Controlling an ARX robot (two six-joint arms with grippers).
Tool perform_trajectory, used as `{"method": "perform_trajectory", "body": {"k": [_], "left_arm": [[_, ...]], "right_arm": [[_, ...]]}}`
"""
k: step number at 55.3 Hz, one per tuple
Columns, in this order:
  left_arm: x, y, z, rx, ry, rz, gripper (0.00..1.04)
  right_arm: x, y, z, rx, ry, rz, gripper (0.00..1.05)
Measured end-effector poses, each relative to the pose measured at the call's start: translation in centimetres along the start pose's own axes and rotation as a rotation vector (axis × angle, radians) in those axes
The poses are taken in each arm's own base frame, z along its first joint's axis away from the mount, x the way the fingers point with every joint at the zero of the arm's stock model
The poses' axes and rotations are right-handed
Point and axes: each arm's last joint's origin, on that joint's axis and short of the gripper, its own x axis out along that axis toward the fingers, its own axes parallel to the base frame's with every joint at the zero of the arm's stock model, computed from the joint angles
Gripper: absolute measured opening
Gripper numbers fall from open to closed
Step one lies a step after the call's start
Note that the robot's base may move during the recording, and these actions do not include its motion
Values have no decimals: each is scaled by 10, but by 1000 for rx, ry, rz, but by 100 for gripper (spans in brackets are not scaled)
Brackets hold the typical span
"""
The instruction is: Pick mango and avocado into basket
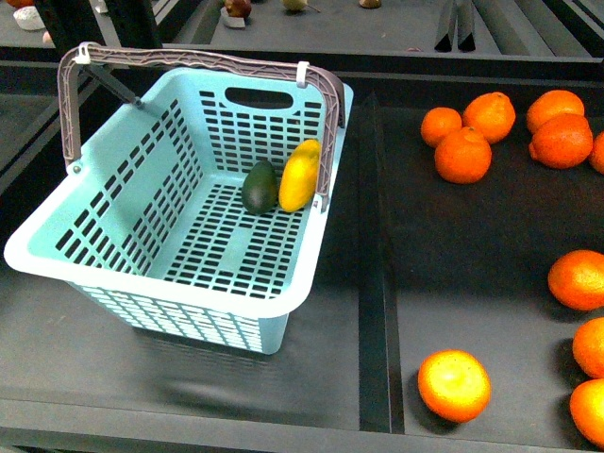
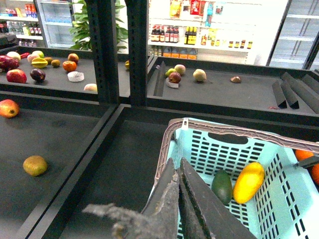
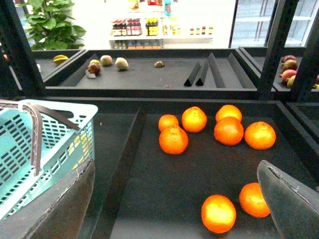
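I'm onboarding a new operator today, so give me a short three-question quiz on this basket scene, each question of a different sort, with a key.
1. True or false: the mango and the avocado both lie inside the basket.
2. Multiple choice: in the front view, the oranges lie A) in the basket, B) in the tray on the basket's right, C) on the basket's left.
3. Fill in: the left gripper has its fingers ____, the right gripper has them ____.

Key: 1 true, side by side against the far wall; 2 B; 3 shut, open.
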Motion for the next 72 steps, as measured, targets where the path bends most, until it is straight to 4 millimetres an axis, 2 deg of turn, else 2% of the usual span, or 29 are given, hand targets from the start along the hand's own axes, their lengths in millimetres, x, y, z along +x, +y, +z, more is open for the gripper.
{"method": "perform_trajectory", "body": {"k": [13,20,48,72], "left_arm": [[-17,14,-5,2,-1,3,2],[-26,15,-16,2,4,2,2],[-49,15,-9,3,-26,2,2],[-59,15,-9,3,-24,2,2]], "right_arm": [[0,0,0,0,0,0,96],[0,0,0,0,0,1,96],[0,0,0,0,0,0,96],[0,0,0,0,0,0,96]]}}
